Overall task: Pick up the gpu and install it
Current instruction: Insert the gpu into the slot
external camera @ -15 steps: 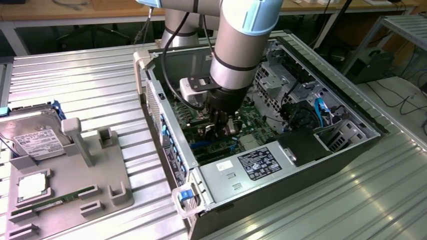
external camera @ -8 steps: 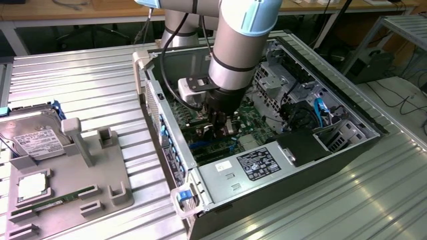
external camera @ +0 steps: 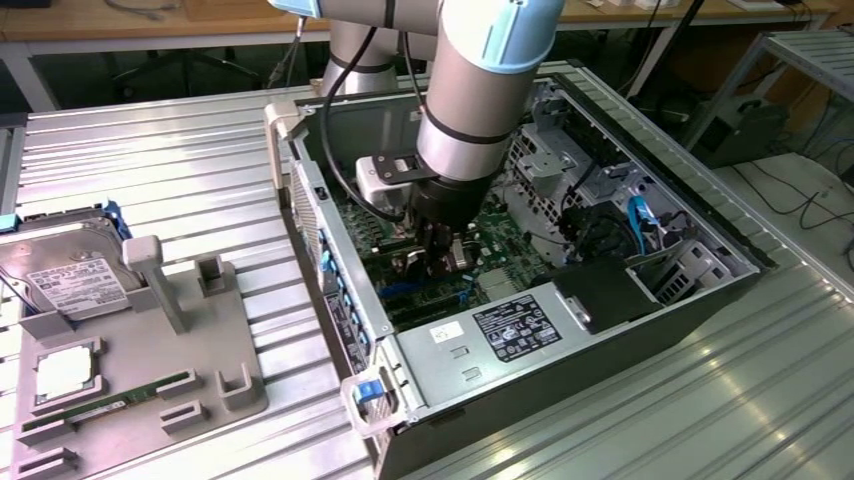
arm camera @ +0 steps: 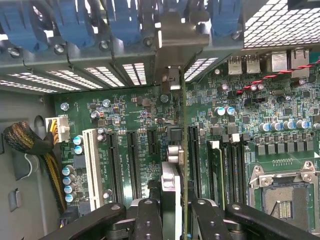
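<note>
Gpu (arm camera: 183, 135) pinched edge-on in gripper (arm camera: 175, 220), standing over motherboard slots (arm camera: 134, 160) inside pc case (external camera: 310, 215); seated or not, I cannot tell. My advice: hold card upright, edge parallel to slot, bracket toward rear openings (arm camera: 135, 72), press evenly.

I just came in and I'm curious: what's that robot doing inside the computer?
The arm is reaching down into the open computer. Its fingers grip the gpu, seen edge-on, right over the long slots on the green board. I can't tell if the gpu is pushed into a slot yet.
</note>
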`<state>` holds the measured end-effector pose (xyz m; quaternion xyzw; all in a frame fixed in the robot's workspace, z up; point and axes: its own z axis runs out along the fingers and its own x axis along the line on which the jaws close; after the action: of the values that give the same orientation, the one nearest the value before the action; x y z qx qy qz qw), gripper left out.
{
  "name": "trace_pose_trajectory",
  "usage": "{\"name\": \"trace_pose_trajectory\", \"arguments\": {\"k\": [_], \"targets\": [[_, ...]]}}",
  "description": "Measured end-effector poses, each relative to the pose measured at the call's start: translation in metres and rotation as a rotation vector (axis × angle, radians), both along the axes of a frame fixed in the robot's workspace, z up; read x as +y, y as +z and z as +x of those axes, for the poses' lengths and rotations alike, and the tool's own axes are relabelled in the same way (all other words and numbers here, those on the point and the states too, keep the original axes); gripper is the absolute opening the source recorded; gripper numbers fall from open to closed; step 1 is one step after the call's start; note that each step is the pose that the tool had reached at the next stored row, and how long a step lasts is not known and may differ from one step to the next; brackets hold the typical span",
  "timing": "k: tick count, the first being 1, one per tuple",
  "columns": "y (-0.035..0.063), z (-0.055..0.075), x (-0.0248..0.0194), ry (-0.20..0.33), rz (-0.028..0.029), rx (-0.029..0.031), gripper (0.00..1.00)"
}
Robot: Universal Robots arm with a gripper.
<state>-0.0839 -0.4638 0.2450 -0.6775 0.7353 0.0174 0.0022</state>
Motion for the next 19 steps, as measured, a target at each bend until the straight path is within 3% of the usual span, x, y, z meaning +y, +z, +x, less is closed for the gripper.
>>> {"name": "trace_pose_trajectory", "arguments": {"k": [19], "targets": [[0.0,0.0,0.002,0.066,0.0,-0.0001,0.28]]}}
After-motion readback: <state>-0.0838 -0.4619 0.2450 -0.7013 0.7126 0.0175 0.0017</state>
